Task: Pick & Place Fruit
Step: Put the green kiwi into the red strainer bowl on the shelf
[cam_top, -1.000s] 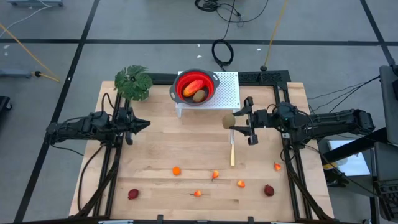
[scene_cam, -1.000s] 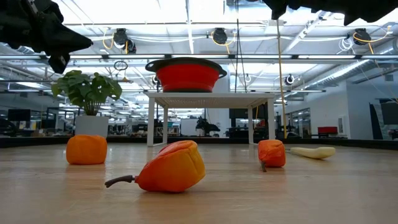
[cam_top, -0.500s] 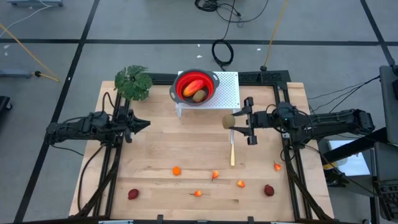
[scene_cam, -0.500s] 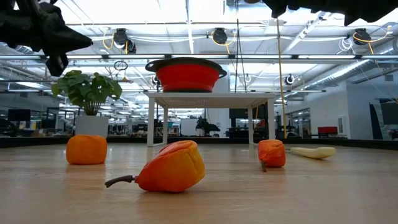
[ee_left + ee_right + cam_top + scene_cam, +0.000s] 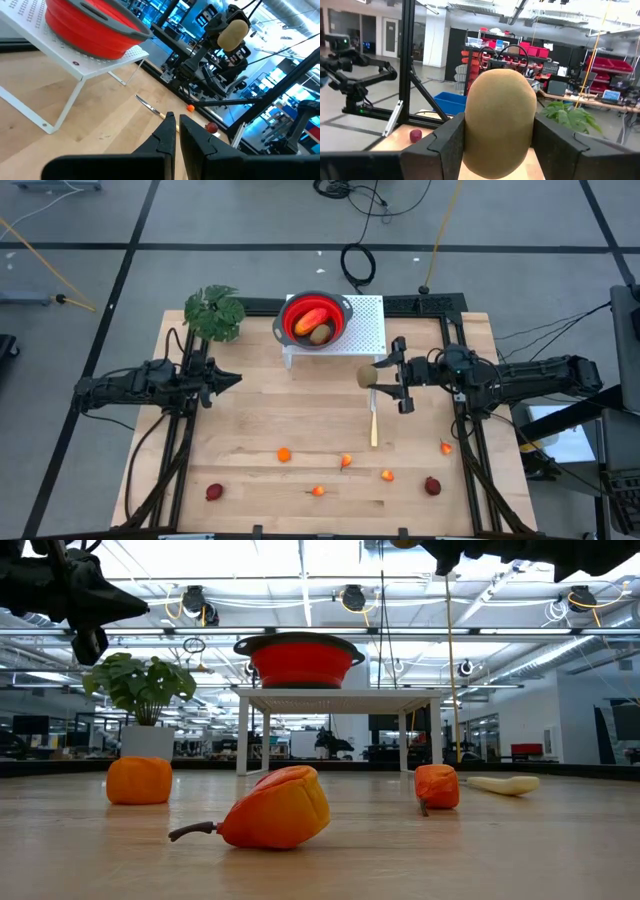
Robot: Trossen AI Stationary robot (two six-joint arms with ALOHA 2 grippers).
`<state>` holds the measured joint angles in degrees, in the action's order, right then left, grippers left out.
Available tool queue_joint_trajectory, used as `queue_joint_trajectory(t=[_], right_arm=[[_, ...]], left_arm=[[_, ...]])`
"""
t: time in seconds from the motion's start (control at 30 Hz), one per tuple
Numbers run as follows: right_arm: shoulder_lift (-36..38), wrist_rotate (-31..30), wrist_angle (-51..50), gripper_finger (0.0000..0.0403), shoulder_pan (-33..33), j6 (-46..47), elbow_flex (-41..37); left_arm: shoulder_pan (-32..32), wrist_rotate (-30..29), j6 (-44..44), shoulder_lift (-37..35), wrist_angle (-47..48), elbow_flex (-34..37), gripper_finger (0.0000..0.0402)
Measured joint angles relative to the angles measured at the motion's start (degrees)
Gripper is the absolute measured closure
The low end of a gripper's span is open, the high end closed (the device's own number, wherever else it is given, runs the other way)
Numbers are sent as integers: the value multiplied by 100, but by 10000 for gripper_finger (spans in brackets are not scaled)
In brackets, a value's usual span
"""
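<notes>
Brown oval fruit point(image 5: 367, 375) is being clamped in the right gripper point(image 5: 378, 376), to be lifted clear over the red bowl's point(image 5: 317, 319) rim before release; left gripper point(image 5: 228, 380) is being kept shut, idle.

Even, bright overhead illumination is recorded across the table point(image 5: 300, 415) in the high view; only short, soft shadows are cast. In the low view, strong glare is noted from ceiling light panels point(image 5: 300, 560), against which both arms are reduced to dark silhouettes. The nearest orange fruit point(image 5: 275, 810) is rendered slightly soft. In the right wrist view, the held brown fruit point(image 5: 500, 122) is blurred by closeness, while the far room is seen sharply.
</notes>
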<state>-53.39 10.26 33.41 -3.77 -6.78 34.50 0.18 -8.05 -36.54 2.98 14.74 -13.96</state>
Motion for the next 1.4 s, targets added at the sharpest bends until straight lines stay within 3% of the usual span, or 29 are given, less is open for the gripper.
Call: queue_joint_trajectory(t=[0.27, 0.4, 0.5, 0.7, 0.87, 1.1, 1.4], right_arm=[[-13, -42, 4, 205, 0, 160, 0], [-166, -558, 7, 206, 2, 159, 0], [-416, -616, 18, 209, 3, 135, 0], [-1140, -623, -9, 209, 4, 134, 178], [-1693, -694, -172, 210, 6, 159, 553], [-2070, -1342, -1416, 210, 17, 159, 1187], [-2360, -2297, -1828, 211, 162, 110, 1698]], left_arm=[[1, -107, -58, 0, -85, 0, 380], [1, -266, -218, 80, -594, 0, 380], [1, -267, -214, 335, -1320, 0, 380], [1, -269, 71, 1561, -2872, -61, 380], [0, -236, 84, 2849, -3524, -383, 380], [-25, -203, 549, 4299, -3535, -1409, 380], [-32, -230, 1337, 5643, -2240, -3060, 380]])
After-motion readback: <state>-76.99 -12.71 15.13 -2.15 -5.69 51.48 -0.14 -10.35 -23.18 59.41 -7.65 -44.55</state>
